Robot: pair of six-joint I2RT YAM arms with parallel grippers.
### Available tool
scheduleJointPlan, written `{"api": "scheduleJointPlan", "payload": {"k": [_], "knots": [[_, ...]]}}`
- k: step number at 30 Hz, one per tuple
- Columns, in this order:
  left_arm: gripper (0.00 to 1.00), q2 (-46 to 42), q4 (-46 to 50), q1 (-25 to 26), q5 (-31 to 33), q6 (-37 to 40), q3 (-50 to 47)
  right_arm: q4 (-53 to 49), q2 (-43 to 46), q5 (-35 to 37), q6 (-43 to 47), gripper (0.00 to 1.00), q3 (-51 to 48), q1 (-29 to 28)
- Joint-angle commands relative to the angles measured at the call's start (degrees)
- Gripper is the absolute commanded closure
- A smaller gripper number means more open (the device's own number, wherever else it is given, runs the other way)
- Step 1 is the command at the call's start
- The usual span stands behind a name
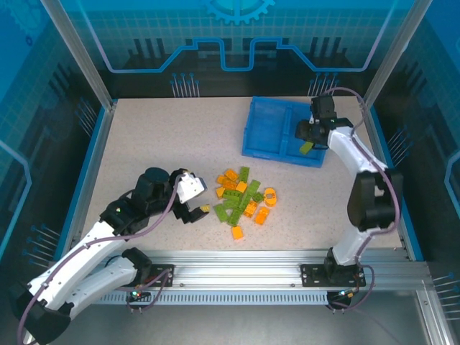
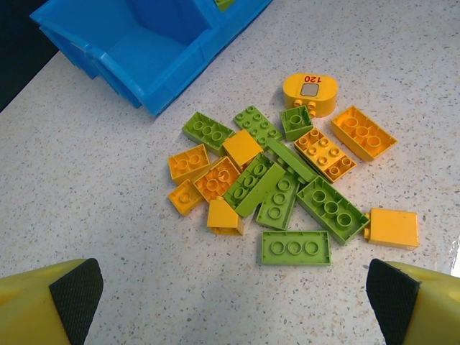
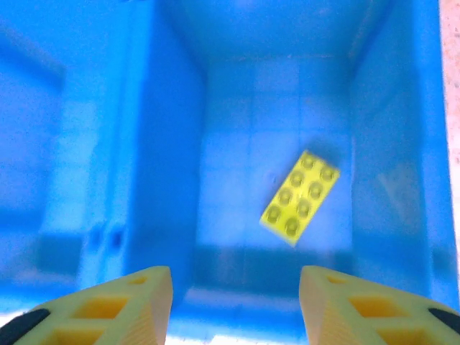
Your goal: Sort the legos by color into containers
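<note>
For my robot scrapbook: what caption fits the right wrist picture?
Right gripper open above a lime green brick in the blue tray's right compartment.

One readable mark: "120" in dark digits, upside down in the left wrist view, next to a small grey square (image 2: 310, 89) on top of the rounded orange plastic brick (image 2: 310, 100).

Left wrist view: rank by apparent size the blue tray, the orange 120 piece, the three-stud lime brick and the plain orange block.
1. blue tray, partly cropped.
2. three-stud lime brick.
3. orange 120 piece and plain orange block: alike, and the block is nearer, so unranked.
</note>
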State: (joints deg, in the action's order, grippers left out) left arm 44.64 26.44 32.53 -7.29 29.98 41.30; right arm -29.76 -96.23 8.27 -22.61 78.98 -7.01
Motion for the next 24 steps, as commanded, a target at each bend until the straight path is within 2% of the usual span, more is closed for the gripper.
{"api": "scheduleJointPlan", "payload": {"k": [1, 6, 10, 16, 24], "knots": [[0.01, 0.3, -1.2, 0.0, -0.4, -0.1, -0.6, -1.5, 11.6, -3.2, -0.4, 0.47, -8.4, -6.2], [0.01, 0.6, -0.9, 0.1, -3.0, 1.0, -0.6, -4.1, 20.9, -5.5, 0.0, 0.42, -19.0, -17.6], [0.01, 1.8, -0.7, -0.1, -3.5, 1.3, -0.1, -7.1, 20.2, -7.1, 0.4, 0.40, -22.9, -23.6], [0.01, 2.6, -0.8, 0.0, -3.7, 1.3, -0.2, -6.5, 14.7, -9.1, 2.4, 0.35, -26.6, -25.3], [0.01, 2.9, -0.5, 0.0, -3.4, 1.3, -0.2, -1.9, 4.8, -9.6, 3.3, 0.37, -24.9, -25.6]]}}
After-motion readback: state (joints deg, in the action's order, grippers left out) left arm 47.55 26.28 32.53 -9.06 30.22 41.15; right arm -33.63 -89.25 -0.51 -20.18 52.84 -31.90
